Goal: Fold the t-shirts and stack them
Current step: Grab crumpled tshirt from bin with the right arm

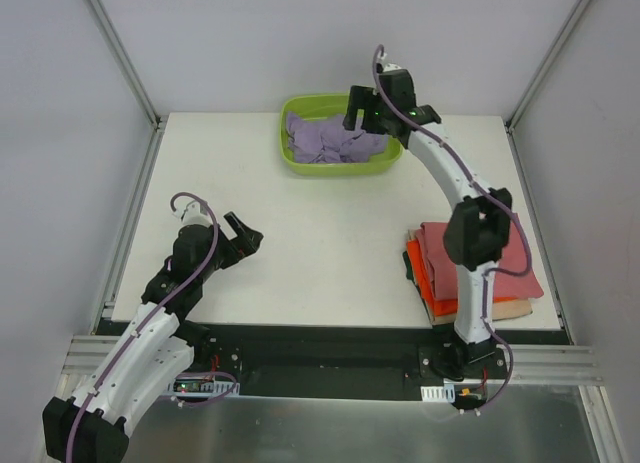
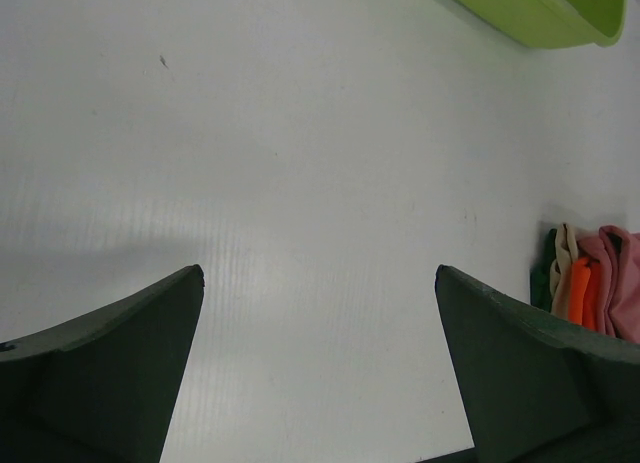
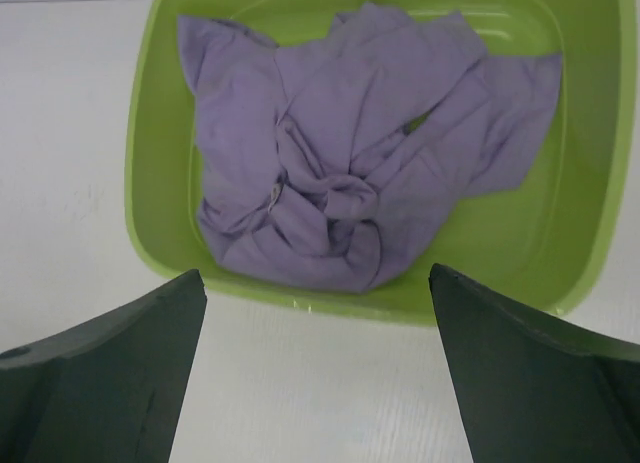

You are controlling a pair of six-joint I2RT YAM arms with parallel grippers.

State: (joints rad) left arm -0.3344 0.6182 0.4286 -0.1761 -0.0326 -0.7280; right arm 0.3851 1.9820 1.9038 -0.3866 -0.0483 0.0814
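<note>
Firstly, lilac t-shirt (image 3: 350,173): unfolded, crumpled in a loose heap inside the tub, filling most of its floor, with one corner riding up the left wall.
Lime-green tub (image 3: 150,133): sits at the far middle of the table, holding only the lilac t-shirt.
Folded stack (image 1: 432,251): lies at the near right of the table, well apart from the tub, partly hidden behind the right arm in the top view.
Stack layers: a rose-red shirt (image 1: 525,268) is on top, an orange shirt (image 2: 580,288) beneath it, a dark shirt (image 2: 543,273) shows at the left edge, and a pale beige layer (image 1: 510,309) lies at the bottom.
Right gripper (image 3: 317,275): is poised at the near rim of the tub and aimed at the lilac t-shirt, with its fingers spread wide and nothing between them.
Left gripper (image 2: 320,273): is low over bare table on the near left and pointed toward the middle of the table, with its fingers wide apart and holding nothing.
Table (image 1: 300,253): white and flat, bearing the tub and the folded stack.
</note>
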